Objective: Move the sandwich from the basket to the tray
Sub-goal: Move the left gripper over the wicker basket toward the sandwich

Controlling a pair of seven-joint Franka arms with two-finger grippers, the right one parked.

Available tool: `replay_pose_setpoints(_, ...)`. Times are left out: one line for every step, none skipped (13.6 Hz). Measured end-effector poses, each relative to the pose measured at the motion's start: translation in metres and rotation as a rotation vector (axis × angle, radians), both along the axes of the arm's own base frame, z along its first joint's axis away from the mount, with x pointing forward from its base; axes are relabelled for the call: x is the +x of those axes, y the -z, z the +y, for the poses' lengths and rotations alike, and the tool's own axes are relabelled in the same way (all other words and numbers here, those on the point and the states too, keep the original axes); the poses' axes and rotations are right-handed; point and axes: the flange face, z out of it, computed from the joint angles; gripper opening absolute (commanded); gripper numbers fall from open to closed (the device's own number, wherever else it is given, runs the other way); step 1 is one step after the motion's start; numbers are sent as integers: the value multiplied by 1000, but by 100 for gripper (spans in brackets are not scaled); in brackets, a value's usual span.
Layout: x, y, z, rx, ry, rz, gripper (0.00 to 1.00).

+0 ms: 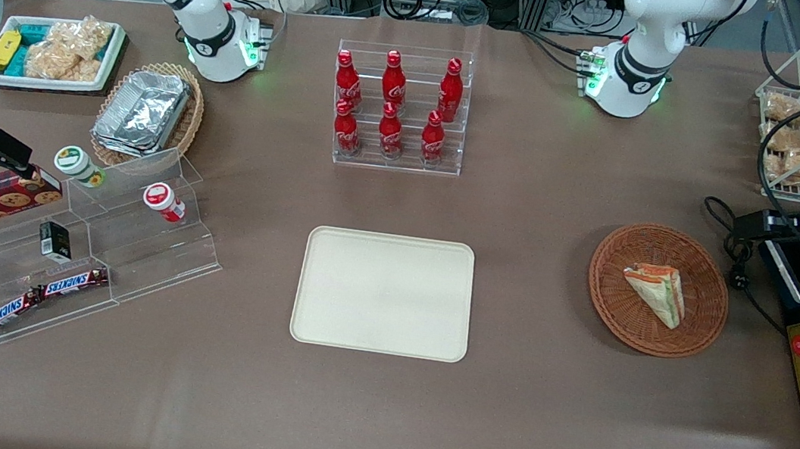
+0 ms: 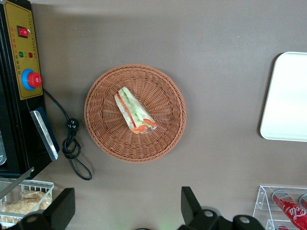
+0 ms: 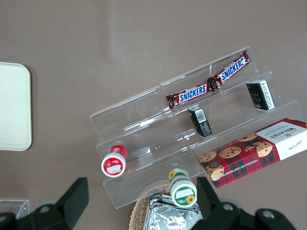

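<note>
Tray (image 1: 384, 293) lies flat at the table's middle, nothing on it. Basket (image 1: 658, 289) sits toward the working arm's end, well apart from the tray. Sandwich (image 1: 657, 292) lies wrapped inside the basket, near its centre. Gripper (image 2: 127, 211) hangs high above the basket, fingers (image 2: 62, 208) spread wide, holding nothing.
</note>
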Motion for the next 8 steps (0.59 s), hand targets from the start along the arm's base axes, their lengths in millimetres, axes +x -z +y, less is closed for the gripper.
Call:
replay_pose_setpoints(0,0,-2,0,1,1,99)
replay_pose_setpoints(0,1,-2,1,1,2,99)
replay_pose_setpoints(0,1,-2,1,1,3,99)
replay_pose_setpoints(0,1,-2,1,1,3,99)
replay_pose_setpoints(0,2,-2,1,2,4,99)
replay_pose_setpoints(0,3,-2,1,1,7,99)
replay_pose_setpoints(1,5,-1,0,1,11,99)
replay_pose_setpoints(1,7,0,0,0,16,99)
